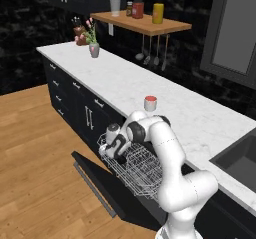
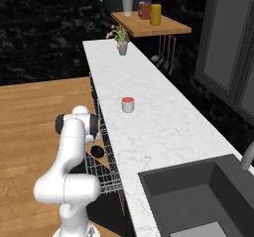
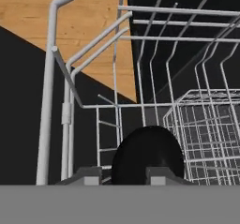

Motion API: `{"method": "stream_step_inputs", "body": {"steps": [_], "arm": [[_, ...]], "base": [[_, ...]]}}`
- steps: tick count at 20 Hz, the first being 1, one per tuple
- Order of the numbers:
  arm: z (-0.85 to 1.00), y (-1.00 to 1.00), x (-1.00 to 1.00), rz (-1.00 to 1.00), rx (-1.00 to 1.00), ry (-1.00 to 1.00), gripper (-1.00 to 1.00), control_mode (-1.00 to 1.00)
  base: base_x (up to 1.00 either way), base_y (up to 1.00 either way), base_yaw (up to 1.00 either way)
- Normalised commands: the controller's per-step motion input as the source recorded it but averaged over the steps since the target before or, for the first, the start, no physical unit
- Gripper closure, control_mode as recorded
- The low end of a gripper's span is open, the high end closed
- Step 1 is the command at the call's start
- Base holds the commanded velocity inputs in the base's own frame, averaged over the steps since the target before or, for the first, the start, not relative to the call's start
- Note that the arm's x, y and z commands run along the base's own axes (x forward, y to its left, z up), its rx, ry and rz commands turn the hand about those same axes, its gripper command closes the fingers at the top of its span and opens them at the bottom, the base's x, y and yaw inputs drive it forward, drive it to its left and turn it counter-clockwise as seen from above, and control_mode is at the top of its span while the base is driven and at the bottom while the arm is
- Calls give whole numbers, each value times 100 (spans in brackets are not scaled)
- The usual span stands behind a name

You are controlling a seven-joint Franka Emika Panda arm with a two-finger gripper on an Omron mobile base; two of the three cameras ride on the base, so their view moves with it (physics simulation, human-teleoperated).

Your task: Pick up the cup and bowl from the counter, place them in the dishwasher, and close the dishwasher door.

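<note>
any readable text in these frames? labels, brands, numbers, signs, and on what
None readable.
Red jar and yellow container on the wall shelf: plain colour, no lettering resolves.
Small dark-lidded jar beside them: too small to tell.
Cup, bowl, dishwasher door: no markings.

Rendered frames, evenly and softly lit; no glare. White counter (image 1: 150, 88) bright, far wall nearly black. Faint shadow beside the cup (image 1: 150, 103). Slight softness throughout; no edge distortion.

White wire rack (image 3: 140, 78), smooth black bowl (image 3: 147, 155), veined marble counter (image 1: 150, 83), wood floor (image 1: 35, 148).
</note>
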Motion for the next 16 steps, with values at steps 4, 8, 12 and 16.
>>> {"method": "stream_step_inputs", "body": {"steps": [4, 8, 12, 16], "arm": [[-5, 0, -4, 0, 4, 0, -100, -100], [56, 0, -51, 2, 9, -11, -100, -100], [100, 3, -56, 5, 11, -14, -100, -100], [100, 19, -39, 7, 5, -6, -100, -100]], "base": [[0, 0, 0], [0, 0, 0], [0, 0, 0], [0, 0, 0]]}}
